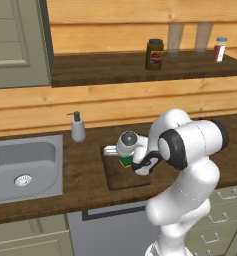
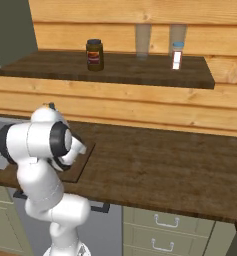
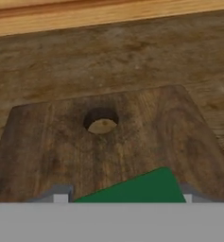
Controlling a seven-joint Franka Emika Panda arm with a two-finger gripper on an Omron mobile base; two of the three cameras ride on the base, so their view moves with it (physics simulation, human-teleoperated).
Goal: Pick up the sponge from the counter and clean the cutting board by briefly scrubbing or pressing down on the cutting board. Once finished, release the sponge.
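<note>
The dark wooden cutting board (image 1: 121, 180) lies on the brown counter (image 1: 85, 172) to the right of the sink. In the hand view the cutting board (image 3: 61, 146) lies close below, its small hole (image 3: 101, 122) toward the far short edge. My gripper (image 1: 124, 159) hangs low over the board's far part, shut on the sponge (image 1: 125, 161), whose yellow body and green top peek out under the hand. Between the two fingertips (image 3: 61, 197) the sponge's green top (image 3: 137, 189) shows. In the right base view my arm hides the hand, and the board's corner (image 2: 85, 155) shows beside it.
A steel sink (image 1: 20, 170) sits at the left, with a soap dispenser (image 1: 78, 127) behind its corner. The shelf (image 1: 115, 67) above carries a dark jar (image 1: 154, 54) and a small bottle (image 1: 220, 49). Drawers (image 2: 162, 220) run under the counter's right stretch (image 2: 165, 165).
</note>
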